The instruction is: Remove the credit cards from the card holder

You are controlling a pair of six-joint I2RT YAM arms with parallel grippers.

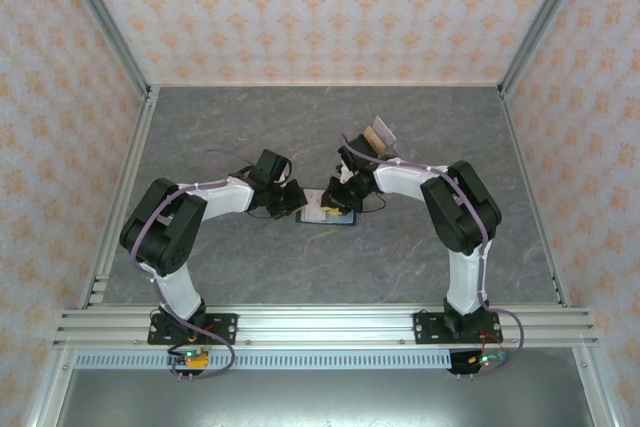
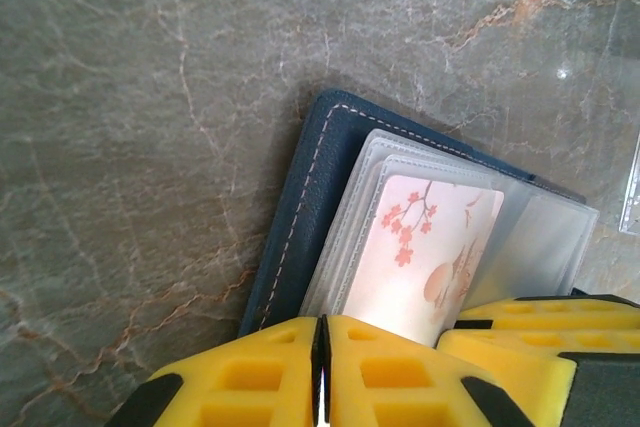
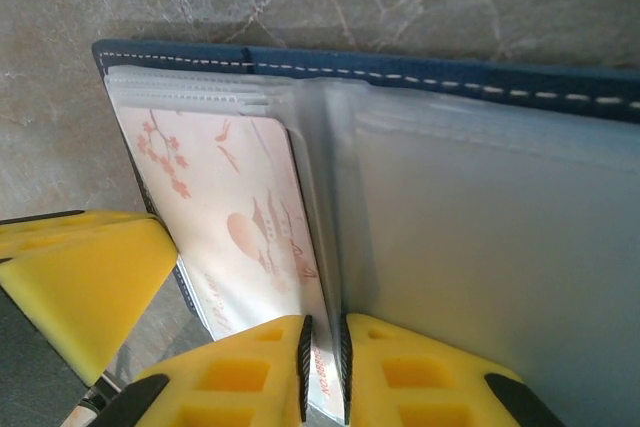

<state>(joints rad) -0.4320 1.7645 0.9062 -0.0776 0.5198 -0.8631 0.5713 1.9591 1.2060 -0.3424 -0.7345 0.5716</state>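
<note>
The card holder [image 1: 341, 218] lies open at mid-table, its navy cover [image 2: 300, 217] under clear plastic sleeves [image 3: 480, 227]. A pale credit card with pink blossoms [image 2: 420, 247] sits in the left sleeve. My right gripper [image 3: 325, 367] is closing on the near edge of this blossom card [image 3: 230, 207] and its sleeve. My left gripper [image 2: 320, 367] is slightly open, its fingers resting over the holder's near left edge. In the top view the left gripper [image 1: 297, 202] and right gripper [image 1: 338, 197] meet over the holder. A brown-orange card and pale cards [image 1: 380, 134] lie behind the right arm.
The grey marbled table [image 1: 250, 127] is boxed in by patterned walls and metal frame posts. The right gripper's yellow fingers [image 2: 530, 332] sit very close beside the left gripper. An aluminium rail [image 1: 320, 322] runs along the near edge.
</note>
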